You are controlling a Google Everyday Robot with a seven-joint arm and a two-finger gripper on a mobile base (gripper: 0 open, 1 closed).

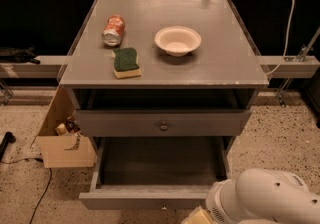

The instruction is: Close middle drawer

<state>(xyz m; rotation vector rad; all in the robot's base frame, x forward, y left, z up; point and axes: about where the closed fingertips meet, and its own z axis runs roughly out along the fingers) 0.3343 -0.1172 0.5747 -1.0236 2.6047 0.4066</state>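
Sponge (pixel 126 62), red can (pixel 113 30) and bowl (pixel 177 40) sit on the cabinet top; the can's writing is unreadable. The gripper (pixel 198 216) is at the pulled-out middle drawer's (pixel 145 201) front right corner, and it is open, holding nothing.

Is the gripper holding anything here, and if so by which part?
No, it is open; the gripper sits at the bottom edge, mostly out of frame, by the front of the pulled-out grey wooden middle drawer.
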